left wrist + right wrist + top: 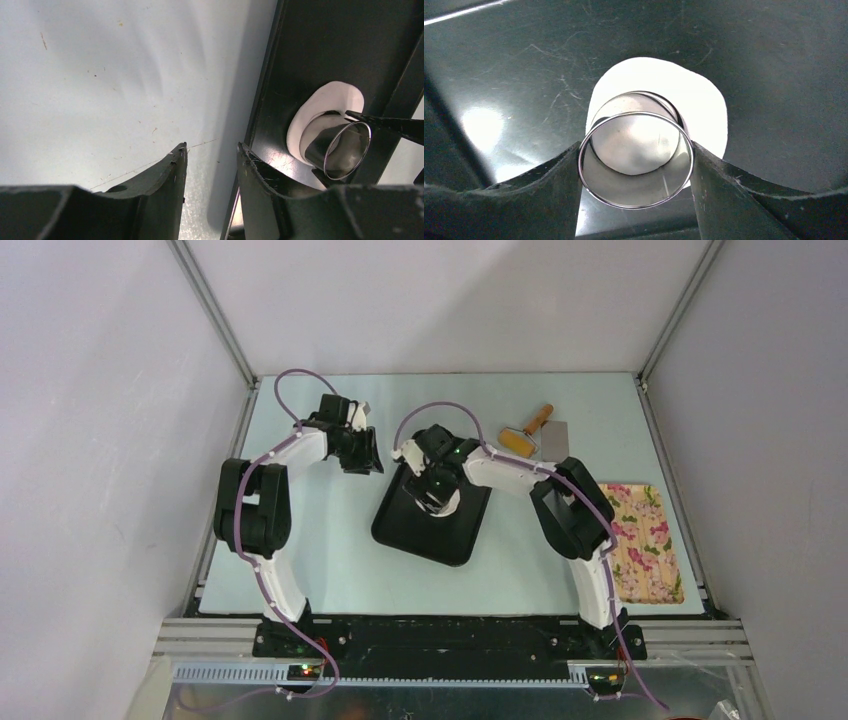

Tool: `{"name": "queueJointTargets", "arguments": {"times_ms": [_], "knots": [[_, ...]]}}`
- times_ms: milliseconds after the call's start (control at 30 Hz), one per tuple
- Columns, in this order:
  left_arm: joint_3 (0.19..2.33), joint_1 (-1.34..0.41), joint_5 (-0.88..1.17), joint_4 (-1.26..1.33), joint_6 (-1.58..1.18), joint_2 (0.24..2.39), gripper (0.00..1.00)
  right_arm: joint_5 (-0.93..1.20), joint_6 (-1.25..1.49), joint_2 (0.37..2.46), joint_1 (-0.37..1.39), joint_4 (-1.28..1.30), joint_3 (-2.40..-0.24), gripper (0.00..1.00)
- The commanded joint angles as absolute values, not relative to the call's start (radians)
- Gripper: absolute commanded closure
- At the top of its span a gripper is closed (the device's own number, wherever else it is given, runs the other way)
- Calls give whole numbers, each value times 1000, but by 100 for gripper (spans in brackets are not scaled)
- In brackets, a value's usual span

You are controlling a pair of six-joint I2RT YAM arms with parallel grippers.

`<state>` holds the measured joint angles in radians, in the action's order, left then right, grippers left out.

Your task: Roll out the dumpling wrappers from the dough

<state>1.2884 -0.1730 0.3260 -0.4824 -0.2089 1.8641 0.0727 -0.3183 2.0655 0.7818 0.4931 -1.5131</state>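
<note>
Tabletop [330,570] in pale blue carries a black tray [420,542] set askew near its middle, and the work is all on that tray. The right gripper [636,150] reaches down over it with its jaws clamped on either side of a round steel cup [634,187]. The cup's far end rests on the dough [704,110], a flattened white sheet lying on the tray floor. The left gripper [210,155] hovers over the table just beside the tray's left rim, jaws partly apart with nothing between them. Several things could go wrong. The cup looks tilted and sits toward one side of the sheet, so an uneven press may cut through on one side only or run off the edge and leave a ragged round. The smooth steel is pinched at just two spots, and a hard push could twist it between the fingers. Soft dough may cling inside the rim and lift off with the cup. Nothing pins the tray, so a sideways load might slide it. Around the work, a floral mat [645,545] lies at the table's right edge. A wooden-handled rolling pin [520,440] and a small metal scraper [556,440] lie together at the far side, behind the right arm. That arm's forearm stands between them and the tray.
</note>
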Motion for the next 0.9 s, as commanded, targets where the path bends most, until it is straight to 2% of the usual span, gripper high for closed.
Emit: {"name": "queueJointTargets", "arguments": {"times_ms": [0,233,533,667,867], "knots": [[1280,-167,334,-472,-210,1806,54,351,-225,2166,759,790,-1600,100],[1278,-166,329,-472,-209,1798,53,496,-164,2286,717,873,-1733,100],[1278,-164,327,-472,-208,1795,53,187,-226,2184,754,733,-1647,100],[1278,-163,330,-472,-209,1799,54,150,-241,2138,759,705,-1624,100],[1279,-163,331,-472,-209,1797,53,332,-202,2152,703,768,-1701,100]]}}
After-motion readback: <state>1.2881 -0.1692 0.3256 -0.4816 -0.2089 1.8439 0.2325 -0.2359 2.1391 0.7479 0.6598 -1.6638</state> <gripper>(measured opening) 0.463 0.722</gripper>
